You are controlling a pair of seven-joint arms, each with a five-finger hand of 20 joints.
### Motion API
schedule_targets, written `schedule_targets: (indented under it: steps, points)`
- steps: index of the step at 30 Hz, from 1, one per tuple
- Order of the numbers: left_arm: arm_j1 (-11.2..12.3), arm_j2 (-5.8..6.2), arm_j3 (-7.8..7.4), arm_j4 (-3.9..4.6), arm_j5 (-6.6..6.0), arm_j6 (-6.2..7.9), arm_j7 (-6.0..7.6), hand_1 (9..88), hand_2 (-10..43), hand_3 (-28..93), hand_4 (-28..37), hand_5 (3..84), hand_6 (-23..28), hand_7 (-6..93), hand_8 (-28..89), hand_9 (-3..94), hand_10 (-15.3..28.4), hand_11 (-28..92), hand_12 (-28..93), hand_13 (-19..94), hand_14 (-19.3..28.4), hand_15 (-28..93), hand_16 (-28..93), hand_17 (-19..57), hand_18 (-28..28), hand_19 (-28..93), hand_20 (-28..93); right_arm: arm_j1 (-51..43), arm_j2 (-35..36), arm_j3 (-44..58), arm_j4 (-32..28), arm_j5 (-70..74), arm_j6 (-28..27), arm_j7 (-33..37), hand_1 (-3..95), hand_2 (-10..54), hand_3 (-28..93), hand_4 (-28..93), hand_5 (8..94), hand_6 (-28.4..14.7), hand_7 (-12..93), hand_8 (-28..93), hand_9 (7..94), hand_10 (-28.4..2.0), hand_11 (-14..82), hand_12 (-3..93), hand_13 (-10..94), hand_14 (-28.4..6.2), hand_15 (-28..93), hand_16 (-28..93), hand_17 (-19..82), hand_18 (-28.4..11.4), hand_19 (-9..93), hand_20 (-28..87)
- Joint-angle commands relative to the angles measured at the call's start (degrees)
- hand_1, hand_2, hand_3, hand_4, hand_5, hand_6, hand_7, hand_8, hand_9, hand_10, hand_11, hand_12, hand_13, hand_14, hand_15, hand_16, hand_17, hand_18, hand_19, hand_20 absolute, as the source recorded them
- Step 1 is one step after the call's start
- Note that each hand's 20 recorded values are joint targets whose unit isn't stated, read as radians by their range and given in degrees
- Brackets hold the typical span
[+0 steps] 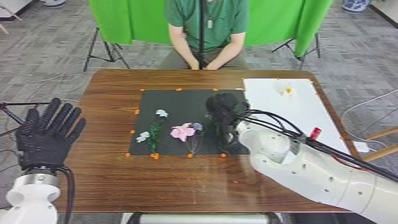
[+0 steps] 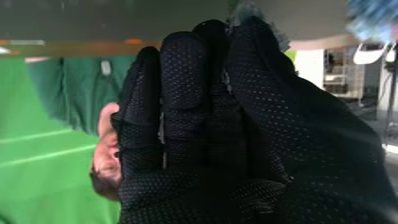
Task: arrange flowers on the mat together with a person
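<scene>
Fuzzy grey-blue flower (image 2: pixel 245 9) is pinched in the black-gloved right hand (image 1: pixel 227 106) above the dark rectangular mat (image 1: pixel 182 102), mid-frame in the head view; the left hand (image 1: pixel 44 140) is open, far left. Best lay its stem flat, clear of the pink-petalled flower (image 1: pixel 182 132), then ease the thumb away
</scene>
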Motion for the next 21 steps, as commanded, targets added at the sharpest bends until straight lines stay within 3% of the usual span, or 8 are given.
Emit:
schedule_targets:
  steps: [1, 5, 7, 13, 18, 21]
  points:
    - [1.6, -0.51, -0.31, 0.14, 0.02, 0.1, 0.3, 28.1, 12.4, 71, -28.3, 38.5, 7.2, 13.0, -11, 33.5, 14.2, 19, 9, 25, 13.5, 30, -7, -6.5, 13.4, 31, 12, 0.4, 1.2, 0.8, 0.8, -4.3, 1.8, 0.2, 63.5, -7.5, 66, -28, 60.5, 2.8, 50, -1, 72.8, -7.8, 20.2, 51.7, 60, -3.9, 50, 51, 35, -15.8, 72, 41]
    - [1.5, -0.53, 0.12, -0.26, -0.59, 1.39, 0.61, 28.1, 12.4, 71, -28.3, 38.4, 7.1, 13.0, -11, 33.6, 14.2, 19, 9, 25, 13.4, 30, -7, -6.5, 13.4, 31, 12, 0.1, 1.6, 0.9, 0.3, -3.1, -1.3, 0.2, 63.5, -7.4, 66, -28, 60.5, 2.8, 50, -2, 72.1, -7.7, 19.4, 50.9, 59, -4.0, 49, 51, 34, -15.7, 72, 41]
    - [1.7, -0.5, 0.0, -0.33, -0.75, 0.8, 0.34, 28.1, 12.4, 71, -28.3, 38.5, 7.1, 13.1, -11, 33.8, 14.4, 19, 9, 26, 13.4, 30, -7, -6.4, 13.4, 31, 12, 0.3, 1.8, 0.2, 0.9, -4.6, -0.4, 0.3, 63.5, -7.4, 66, -28, 62.2, 2.6, 48, -4, 72.5, -8.0, 17.2, 48.8, 59, -4.0, 49, 51, 34, -15.8, 71, 41]
    - [1.9, -0.52, -0.46, -0.41, -0.74, 1.5, 0.95, 28.2, 12.4, 71, -28.3, 38.6, 7.1, 12.8, -11, 34.1, 14.3, 20, 9, 26, 13.4, 30, -7, -6.5, 13.4, 31, 12, -0.7, 2.6, 1.7, 0.8, -3.9, -1.5, 0.7, 64.1, -8.0, 67, -28, 66.9, 1.6, 40, -4, 73.7, -8.5, 14.4, 48.1, 59, -4.8, 47, 51, 33, -15.8, 70, 40]
    - [2.3, -0.69, -0.46, -0.6, -0.98, 1.59, 1.17, 28.2, 12.5, 71, -28.3, 38.4, 7.0, 12.9, -11, 34.1, 14.3, 20, 9, 26, 13.4, 30, -7, -6.5, 13.5, 31, 12, -2.2, 3.4, 4.0, -0.9, -4.4, -3.6, 0.0, 64.3, -9.0, 67, -28, 62.1, 2.2, 40, -5, 70.7, -7.8, 11.4, 44.9, 57, -4.4, 46, 50, 32, -15.7, 68, 40]
    - [2.0, -0.84, -0.47, -0.49, -1.11, 1.62, 0.67, 28.2, 12.5, 71, -28.3, 38.4, 7.0, 12.9, -11, 34.1, 14.3, 20, 9, 26, 13.4, 30, -7, -6.5, 13.5, 31, 12, -4.0, 3.8, 6.8, -2.1, -2.2, -6.8, -0.7, 64.0, -9.4, 69, -28, 60.4, 2.6, 33, -7, 67.6, -8.3, 10.9, 36.3, 56, -3.9, 45, 48, 31, -15.4, 66, 38]
